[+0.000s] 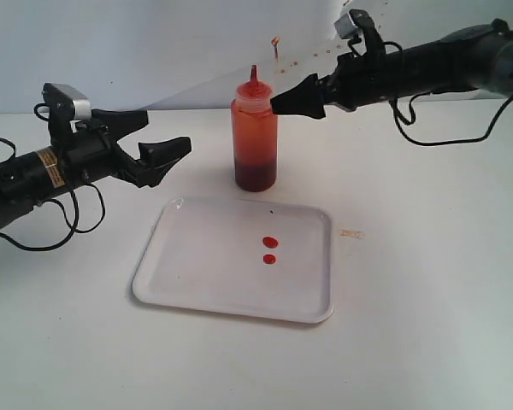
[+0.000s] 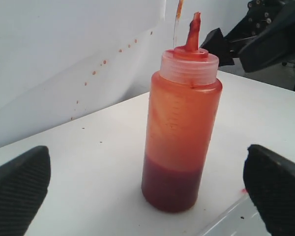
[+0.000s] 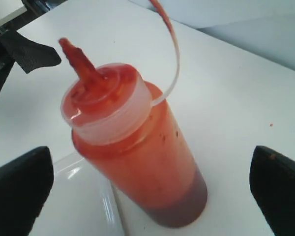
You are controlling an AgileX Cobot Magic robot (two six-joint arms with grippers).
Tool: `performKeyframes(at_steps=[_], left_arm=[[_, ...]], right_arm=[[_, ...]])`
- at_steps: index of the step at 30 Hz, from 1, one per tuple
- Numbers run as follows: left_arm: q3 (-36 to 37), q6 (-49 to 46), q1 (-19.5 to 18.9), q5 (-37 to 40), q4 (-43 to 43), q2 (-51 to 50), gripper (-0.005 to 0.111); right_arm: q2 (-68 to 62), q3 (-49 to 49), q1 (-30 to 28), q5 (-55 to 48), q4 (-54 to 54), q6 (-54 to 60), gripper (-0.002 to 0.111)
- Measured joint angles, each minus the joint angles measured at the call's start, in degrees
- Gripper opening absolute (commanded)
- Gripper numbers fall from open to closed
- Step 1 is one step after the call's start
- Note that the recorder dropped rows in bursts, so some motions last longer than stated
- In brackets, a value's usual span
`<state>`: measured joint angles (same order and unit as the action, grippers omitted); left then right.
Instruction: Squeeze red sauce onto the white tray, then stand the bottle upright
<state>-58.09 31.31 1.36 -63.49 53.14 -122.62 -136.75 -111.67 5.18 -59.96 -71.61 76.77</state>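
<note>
Red sauce [image 1: 270, 242] dots the white tray [image 1: 197, 273]; the bottle [image 1: 256, 141] stands upright on the table [image 1: 427, 282] just behind it, long axis vertical, between my spread grippers: right gripper [image 1: 282, 101] near its cap, left gripper [image 1: 164, 131] farther off.

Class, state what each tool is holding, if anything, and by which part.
Nothing is held. The left tool and the right tool are both open and do not touch the bottle, which stands upright on the table by itself.

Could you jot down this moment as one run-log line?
white tray: two red sauce drops | bottle: upright beside it, free | left gripper: open, empty | right gripper: open, empty
</note>
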Motion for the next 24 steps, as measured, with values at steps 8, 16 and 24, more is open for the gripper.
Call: performKeyframes(at_steps=[8,16,24], left_arm=[[0.00,-0.12,0.00,-1.47,2.77,0.56,0.000],[2.90,0.00,0.00,-3.41,8.75,9.05,0.000],[3.31,0.00,0.00,-3.86,8.87,10.74,0.000]], right_arm=[[6.07,1.08,-6.02,-8.98,16.70,-19.81,0.063],[8.06,10.51,-6.24,-9.88,31.44,-31.20,0.011],[13.29,13.42,-6.34,-9.78,31.85,-32.00,0.000]])
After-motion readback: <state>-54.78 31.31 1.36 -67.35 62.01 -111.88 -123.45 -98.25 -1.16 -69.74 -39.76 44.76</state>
